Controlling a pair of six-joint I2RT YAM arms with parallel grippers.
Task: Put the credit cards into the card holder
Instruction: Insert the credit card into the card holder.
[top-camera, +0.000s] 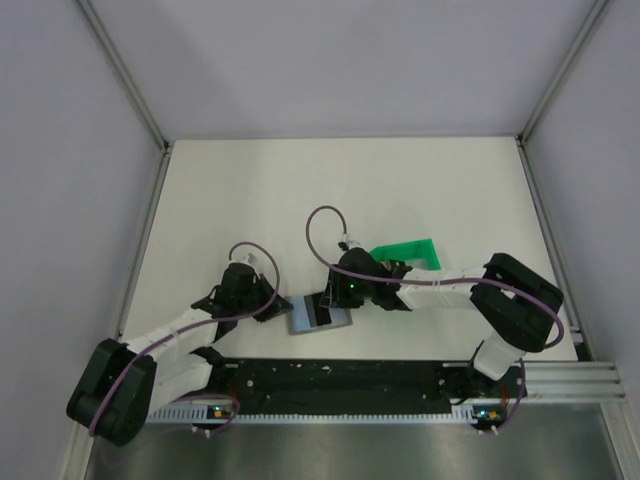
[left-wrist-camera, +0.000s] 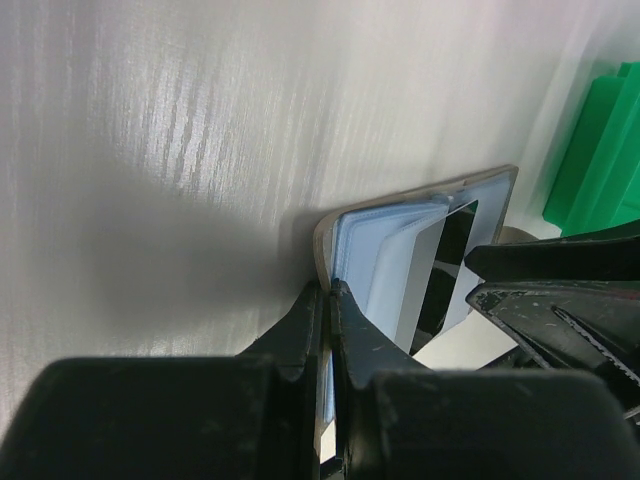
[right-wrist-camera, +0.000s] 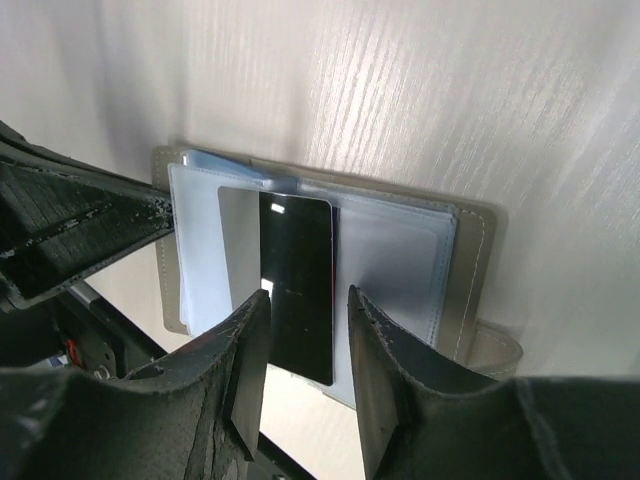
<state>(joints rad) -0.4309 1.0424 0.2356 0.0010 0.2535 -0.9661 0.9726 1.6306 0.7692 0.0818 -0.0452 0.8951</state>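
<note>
The left gripper (left-wrist-camera: 330, 296) is clamped tight on one edge of the card holder (left-wrist-camera: 392, 262). Its two dark fingers are pressed together with a sliver of pale blue plastic showing between them.

The right gripper (right-wrist-camera: 305, 345) comes in from the opposite side. Its jaws stand a narrow way apart with nothing pinched between them. They hang over the near end of a credit card (right-wrist-camera: 292, 285), and the left finger overlaps one long edge of it. I can't tell whether either fingertip actually touches the card. The card is glossy, mostly mirror-dark with a lighter grey strip down one side. It lies crosswise on the opened holder, its far end up near the fold of the plastic sleeves (right-wrist-camera: 400, 250). Whether that end is tucked into a pocket is hard to make out.

The holder lies spread open, with a taupe stitched cover underneath and the blue-tinted sleeves fanned on top. From overhead it sits on the white table (top-camera: 250, 190) between the two wrists, close to the near edge and just in front of the arm bases.

A bright green frame (top-camera: 405, 252) lies on the table just beyond the right wrist, apart from the holder.
</note>
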